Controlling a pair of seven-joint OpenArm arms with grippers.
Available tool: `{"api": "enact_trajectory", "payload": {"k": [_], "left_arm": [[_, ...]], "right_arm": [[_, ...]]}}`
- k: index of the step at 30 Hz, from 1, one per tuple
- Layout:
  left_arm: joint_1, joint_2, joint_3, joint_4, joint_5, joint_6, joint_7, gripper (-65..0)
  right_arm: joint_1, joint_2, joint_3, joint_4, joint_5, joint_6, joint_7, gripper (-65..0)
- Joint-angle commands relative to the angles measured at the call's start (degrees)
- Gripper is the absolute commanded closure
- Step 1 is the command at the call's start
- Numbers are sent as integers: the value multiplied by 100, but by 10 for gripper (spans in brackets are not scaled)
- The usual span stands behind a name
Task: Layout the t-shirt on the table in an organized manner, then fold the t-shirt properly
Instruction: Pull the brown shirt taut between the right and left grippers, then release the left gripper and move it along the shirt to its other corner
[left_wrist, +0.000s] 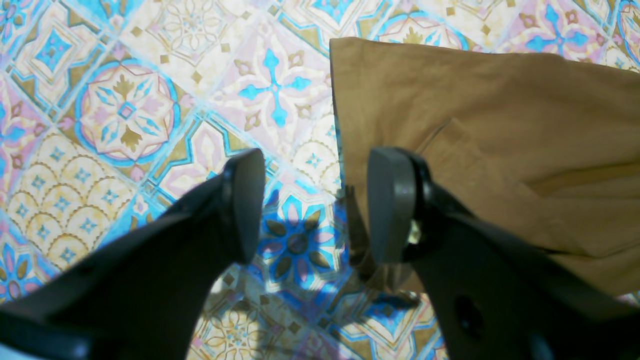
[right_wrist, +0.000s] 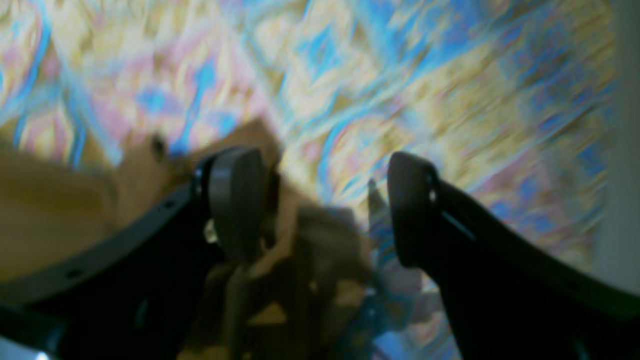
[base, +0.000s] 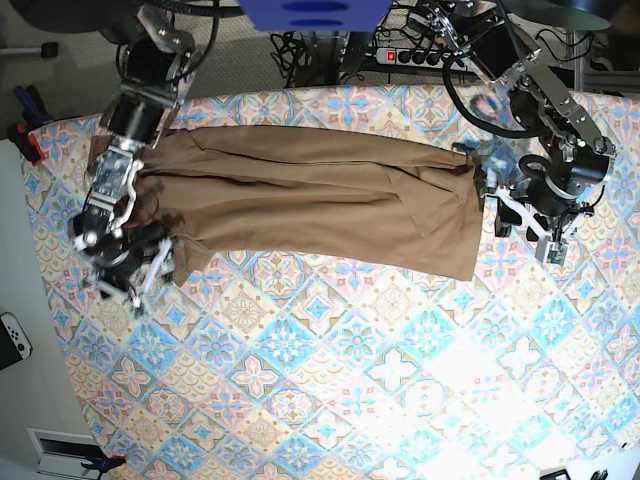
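T-shirt between left hand and right hand

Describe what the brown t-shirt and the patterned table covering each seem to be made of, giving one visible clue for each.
The t-shirt looks like soft, matte woven or knit fabric, probably cotton: it creases, folds over itself and shows a stitched hem in the left wrist view. The table covering looks like printed cloth or vinyl with a tile pattern; bright glare patches hint at a slight sheen, so which one stays open.

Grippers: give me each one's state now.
Left gripper: open, empty, at the t-shirt edge.
Right gripper: open, over bunched shirt, gripping nothing.
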Motion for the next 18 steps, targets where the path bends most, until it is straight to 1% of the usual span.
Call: {"api": "enact_trajectory", "payload": {"k": [1,3,7,10,18], "left_arm": [[-69,-41,5,94,-88,7,-127,-319],[-69,-41,5,94,-96,7,-127,-319],[-69,-41,5,94,-96,7,-109,-319],[-60,-41,5,94,-88,7,-109,-319],[-51,-41,5,94,-70,7,-109,-319]], "right_arm": [[162,70,-67,73,42,-12,163,-381],[74,70,-163,-59,42,-12,339,-381],[-14,70,-137,-516,42,-12,734,-381],[3,70,-137,-894,42,-12,884,-381],[3,70,-128,-1413,42,-12,936,-381]]}}
